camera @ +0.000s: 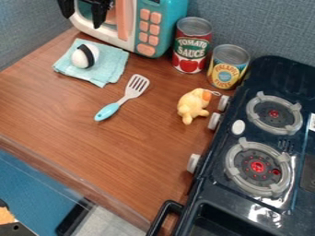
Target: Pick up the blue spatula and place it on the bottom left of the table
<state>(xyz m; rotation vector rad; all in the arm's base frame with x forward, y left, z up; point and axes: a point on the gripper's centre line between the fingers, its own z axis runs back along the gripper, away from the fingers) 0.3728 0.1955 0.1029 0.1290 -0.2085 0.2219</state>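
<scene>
A: What are the walls and the table like?
B: The wall (258, 23) is blue-gray. The table (86, 156) is brown wood with dark lines in it.
A: Where is the gripper (82, 21)?
B: It hangs at the top left, in front of the toy oven (157, 27). It is open, with a big gap between its two black fingers.
A: And the spatula (125, 98)?
B: It lies flat on the table, between the cloth (111, 59) and the yellow toy (193, 105). Its blue handle points down and to the left. The gray end with the slots points up and to the right. It is apart from the gripper.
A: What is on the cloth?
B: A white ball (85, 56) with a black stripe. The cloth is light blue.
A: I see cans too!
B: Yes, two. The red can (192, 45) stands near the oven, and the yellow can (228, 67) stands just beside it. Both are upright.
A: What is that big dark thing?
B: The stove (246, 203), on the right. It has two round burners with red bits in the middle. The yellow toy is near its white knobs.
</scene>
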